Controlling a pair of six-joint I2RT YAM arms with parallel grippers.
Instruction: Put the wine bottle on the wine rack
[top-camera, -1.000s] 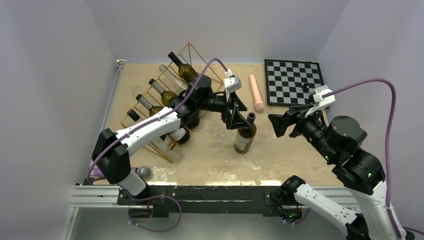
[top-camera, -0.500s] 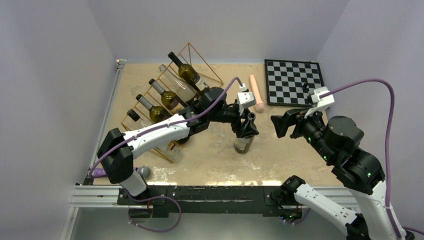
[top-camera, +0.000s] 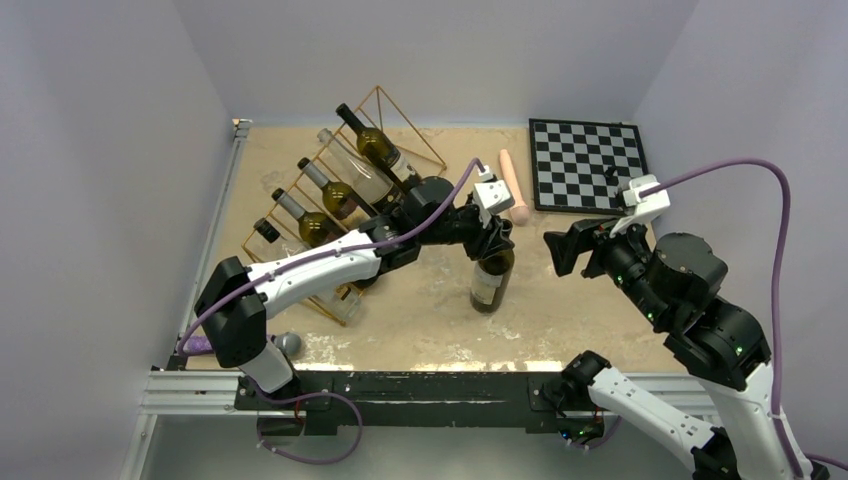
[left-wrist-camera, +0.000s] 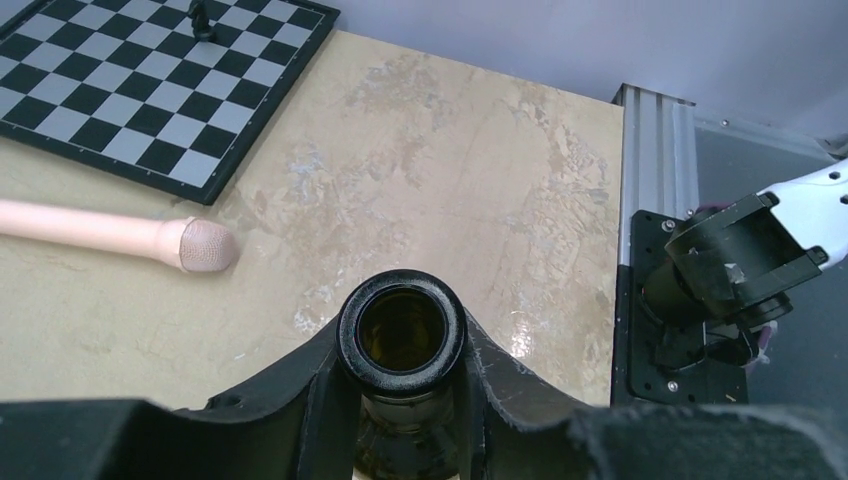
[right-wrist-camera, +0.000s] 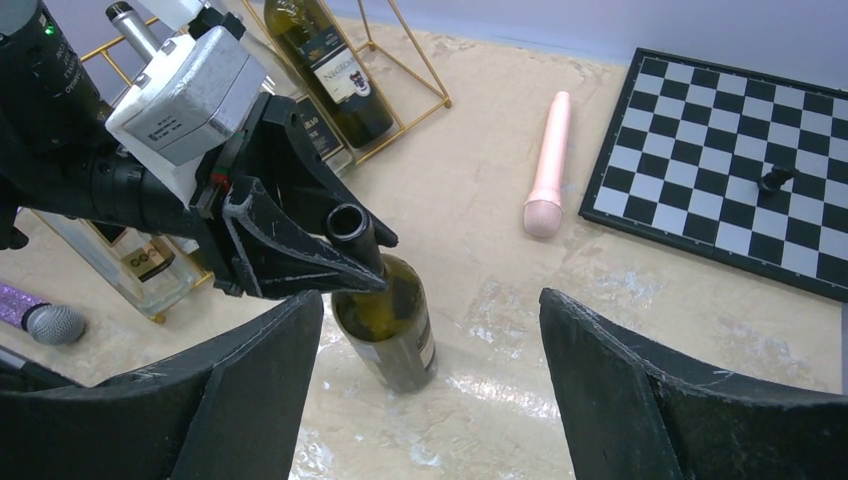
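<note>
The wine bottle (top-camera: 491, 280) is dark green, uncorked, and stands upright on the sandy table near the middle. My left gripper (top-camera: 497, 240) is shut on its neck just under the lip. In the left wrist view the bottle's mouth (left-wrist-camera: 400, 332) sits tight between the black fingers (left-wrist-camera: 300, 400). From the right wrist view, the bottle (right-wrist-camera: 390, 320) and the left gripper (right-wrist-camera: 340, 250) lie ahead of my right gripper (right-wrist-camera: 430, 298), which is open and empty. My right gripper (top-camera: 562, 250) hovers to the bottle's right. The gold wire wine rack (top-camera: 379, 90) stands at the back left, holding several bottles.
A chessboard (top-camera: 587, 165) with one dark piece (top-camera: 610, 172) lies at the back right. A pink microphone (top-camera: 515, 187) lies between rack and board. A purple microphone with a grey head (top-camera: 285, 344) rests near the left arm's base.
My left gripper moved down a little to the standing bottle and closed on its neck. The right arm stayed nearly still.
</note>
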